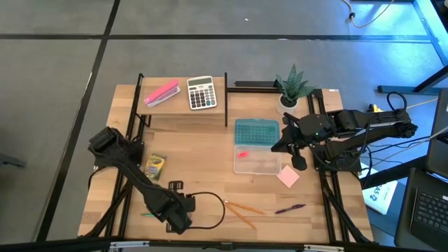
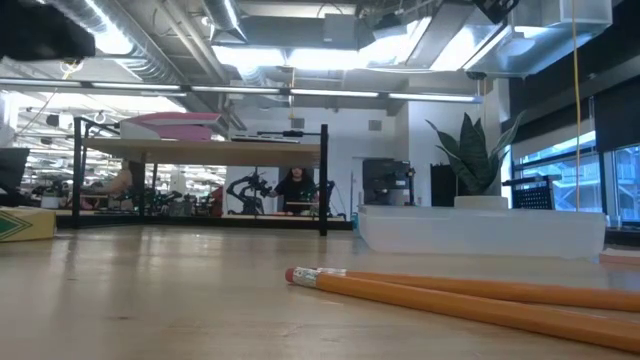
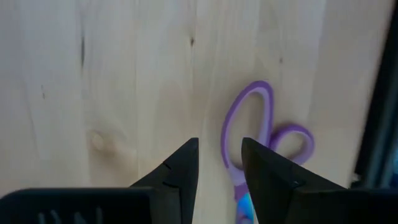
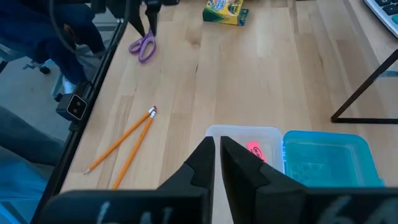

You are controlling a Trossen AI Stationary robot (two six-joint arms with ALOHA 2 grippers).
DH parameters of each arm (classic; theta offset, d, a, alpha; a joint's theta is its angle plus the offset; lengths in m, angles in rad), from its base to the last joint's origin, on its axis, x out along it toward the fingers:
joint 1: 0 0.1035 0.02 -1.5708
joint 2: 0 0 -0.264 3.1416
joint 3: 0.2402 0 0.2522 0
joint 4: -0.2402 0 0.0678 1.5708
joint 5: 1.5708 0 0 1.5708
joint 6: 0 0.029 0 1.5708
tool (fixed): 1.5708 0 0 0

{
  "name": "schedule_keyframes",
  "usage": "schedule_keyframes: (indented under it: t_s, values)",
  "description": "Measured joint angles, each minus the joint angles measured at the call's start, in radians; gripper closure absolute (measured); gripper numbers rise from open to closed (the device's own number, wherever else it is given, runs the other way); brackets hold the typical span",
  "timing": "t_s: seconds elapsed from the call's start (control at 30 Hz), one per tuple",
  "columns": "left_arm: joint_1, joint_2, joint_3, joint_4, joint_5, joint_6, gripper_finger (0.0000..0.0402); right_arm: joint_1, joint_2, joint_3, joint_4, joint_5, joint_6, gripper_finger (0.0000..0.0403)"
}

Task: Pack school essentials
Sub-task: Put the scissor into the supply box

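The left end effector point(image 3: 219, 163), fingers slightly parted and seemingly empty, hangs over the purple-handled scissors point(image 3: 261, 134), which lie flat on the bench point(image 1: 203, 175), handles pointing away from it.

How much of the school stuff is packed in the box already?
Only the red eraser lies in the clear box. The left gripper hovers over the purple scissors, not gripping yet. Crayon box, two pencils, pen and pink notepad remain on the table.
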Motion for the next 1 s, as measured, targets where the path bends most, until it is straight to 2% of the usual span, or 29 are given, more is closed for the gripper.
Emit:
schedule_keyframes:
  t_s: [0.43, 0.57, 1.0]
  values:
    - [-0.002, 0.046, -0.002, 0.061, -0.004, 0.002, 0.0287, 0.000, 0.000, 0.000, 0.000, 0.000, -0.002, 0.0373]
    - [-0.017, 0.046, -0.045, 0.124, -0.006, -0.030, 0.0287, 0.000, 0.000, 0.000, 0.000, 0.001, -0.003, 0.0373]
    - [-0.034, 0.046, -0.115, 0.163, -0.004, -0.088, 0.0287, 0.000, 0.000, 0.000, 0.000, 0.001, -0.003, 0.0373]
